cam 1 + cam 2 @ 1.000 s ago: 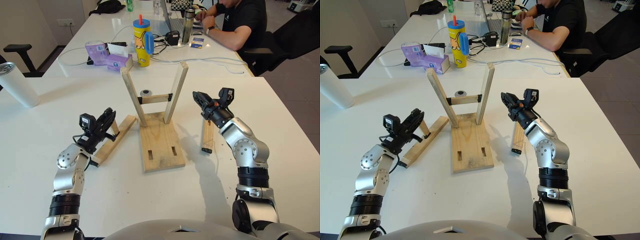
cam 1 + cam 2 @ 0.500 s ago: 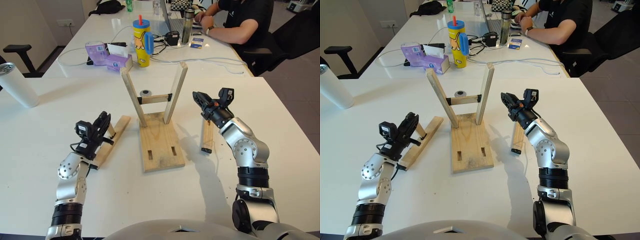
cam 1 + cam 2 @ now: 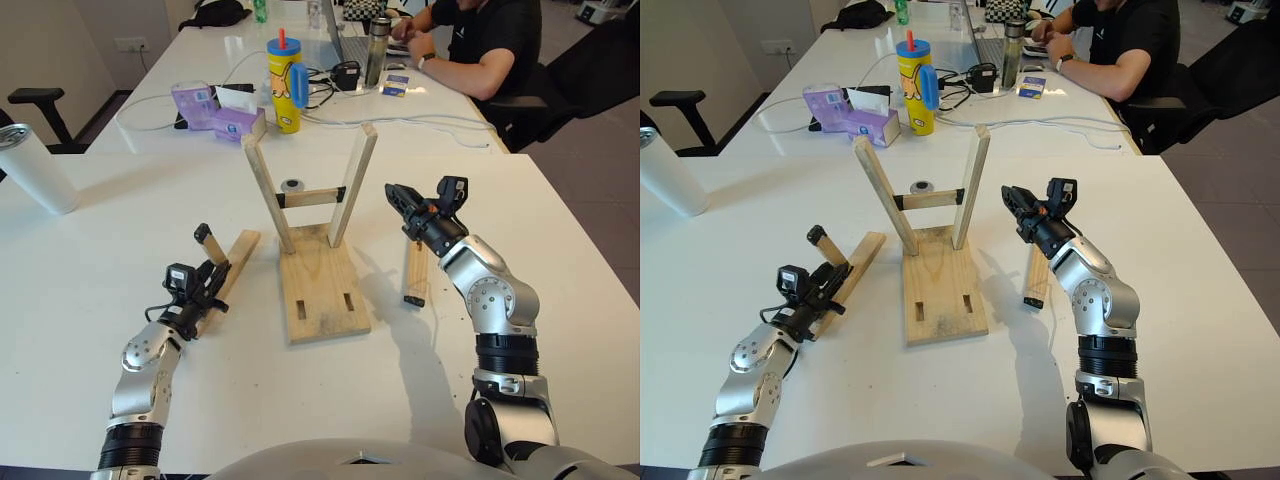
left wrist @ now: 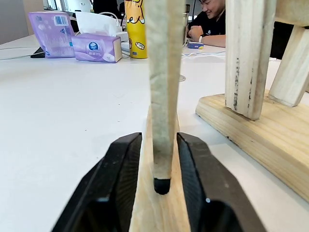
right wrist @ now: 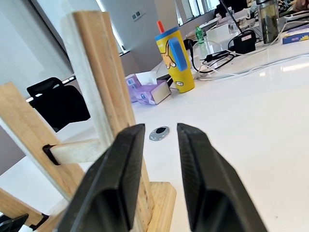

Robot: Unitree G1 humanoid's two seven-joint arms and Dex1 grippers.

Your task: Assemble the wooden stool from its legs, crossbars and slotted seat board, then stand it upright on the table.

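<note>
The slotted seat board (image 3: 322,290) lies flat mid-table. Two legs (image 3: 267,195) (image 3: 353,183) stand up from its far end, joined by a crossbar (image 3: 312,197). To its left a loose leg (image 3: 238,252) lies flat with a short black-tipped bar (image 3: 207,240) sticking up from it. My left gripper (image 3: 208,282) sits low by that short bar, its fingers (image 4: 123,164) pressed against both sides of the wood. My right gripper (image 3: 398,200) hovers open beside the right upright leg (image 5: 104,82), holding nothing. Another loose leg (image 3: 415,270) lies under my right forearm.
A white tumbler (image 3: 35,165) stands at the far left. A yellow cup (image 3: 285,85), purple tissue boxes (image 3: 215,112) and cables crowd the far table. A round grommet (image 3: 292,185) sits behind the stool. Bare tabletop stretches in front of the seat board.
My left gripper has dropped and drawn back toward me, from above the loose leg to its short upright bar. The black-tipped bar now shows beyond it. The right arm has stayed put.
</note>
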